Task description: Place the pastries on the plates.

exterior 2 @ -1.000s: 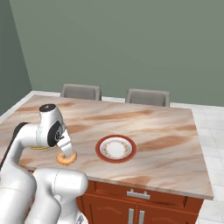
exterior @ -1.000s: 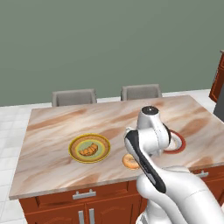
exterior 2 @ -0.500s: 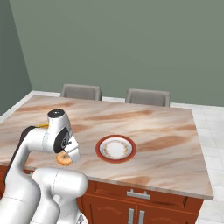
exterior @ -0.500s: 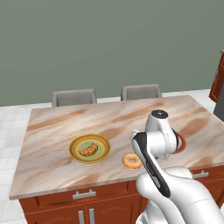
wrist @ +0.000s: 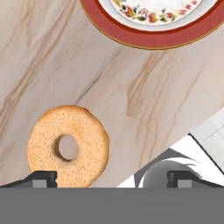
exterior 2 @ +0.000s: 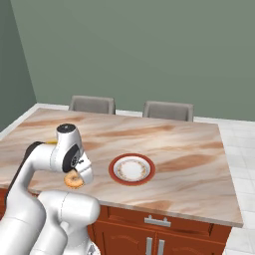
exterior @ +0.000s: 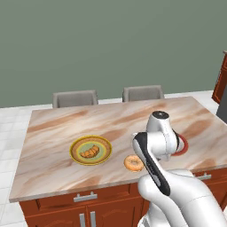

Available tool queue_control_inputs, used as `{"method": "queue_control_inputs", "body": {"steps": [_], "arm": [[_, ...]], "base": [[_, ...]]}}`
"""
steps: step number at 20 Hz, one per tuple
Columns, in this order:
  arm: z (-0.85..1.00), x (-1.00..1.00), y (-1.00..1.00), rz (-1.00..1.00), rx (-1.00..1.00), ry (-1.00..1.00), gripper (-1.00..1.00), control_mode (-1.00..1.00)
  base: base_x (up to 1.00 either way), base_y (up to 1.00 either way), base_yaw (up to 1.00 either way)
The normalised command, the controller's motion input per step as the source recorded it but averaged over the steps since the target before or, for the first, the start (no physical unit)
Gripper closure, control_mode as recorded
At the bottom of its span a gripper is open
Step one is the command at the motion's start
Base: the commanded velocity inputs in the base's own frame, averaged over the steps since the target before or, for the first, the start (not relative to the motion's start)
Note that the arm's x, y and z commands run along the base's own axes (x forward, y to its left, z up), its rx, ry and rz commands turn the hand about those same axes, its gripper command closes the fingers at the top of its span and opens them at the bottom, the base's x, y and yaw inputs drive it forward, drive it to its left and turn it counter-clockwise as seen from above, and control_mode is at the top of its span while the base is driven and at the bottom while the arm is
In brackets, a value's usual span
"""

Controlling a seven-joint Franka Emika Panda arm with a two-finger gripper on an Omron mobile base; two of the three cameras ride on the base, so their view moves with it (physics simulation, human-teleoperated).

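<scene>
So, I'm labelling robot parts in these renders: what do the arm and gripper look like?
The arm is glossy white with rounded, bulbous links, a dark cap on top of one joint and a black band along one link. The gripper shows as two small dark, blocky fingertips. No cables or markings are visible.

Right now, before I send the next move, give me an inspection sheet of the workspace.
Surface: marble island counter, wood cabinets below.
Job's things: croissant lies on the yellow-rimmed plate; donut lies flat on the counter, off any plate; red-rimmed plate holds nothing.
Clutter: nothing seen.
Tool: tool open, above the counter with the donut at its left fingertip, holding nothing.
Cables: nothing seen.
Surroundings: two grey chairs behind the island, green wall, tiled floor.
</scene>
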Motion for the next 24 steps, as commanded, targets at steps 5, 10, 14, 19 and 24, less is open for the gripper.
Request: {"method": "queue_control_inputs", "body": {"steps": [5,10,14,19,24], "arm": [[-0.26,0.06,0.0,0.0,-0.01,0.0,-1.0,-1.0],[-0.33,0.04,0.04,-0.03,0.0,0.0,-1.0,-1.0],[-0.4,0.02,0.02,-0.04,0.0,0.0,-1.0,-1.0],[-0.52,0.0,0.0,-0.01,0.0,0.02,-1.0,-1.0],[-0.63,0.09,-0.09,0.02,0.0,0.02,-1.0,-1.0]], "base": [[0.0,0.0,0.0],[0.0,0.0,0.0],[0.0,0.0,0.0],[0.0,0.0,0.0],[0.0,0.0,0.0]]}}
